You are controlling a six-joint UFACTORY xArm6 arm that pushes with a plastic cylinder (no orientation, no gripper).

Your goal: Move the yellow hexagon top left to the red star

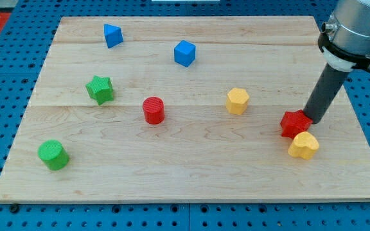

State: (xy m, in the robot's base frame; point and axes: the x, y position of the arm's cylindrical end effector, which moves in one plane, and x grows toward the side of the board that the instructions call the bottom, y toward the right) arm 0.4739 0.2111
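Note:
The yellow hexagon [237,101] sits on the wooden board right of centre. The red star [295,123] lies to its lower right, near the board's right side. My tip [313,119] rests just right of the red star, touching or almost touching its right edge. The tip is well to the right of the yellow hexagon. A yellow heart [303,145] lies just below the red star, touching it or nearly so.
A red cylinder [153,110] stands mid-board. A green star [99,89] and a green cylinder [53,154] are at the left. A blue block [113,35] and a blue cube [184,53] are near the top. The board's right edge [358,122] is close to the tip.

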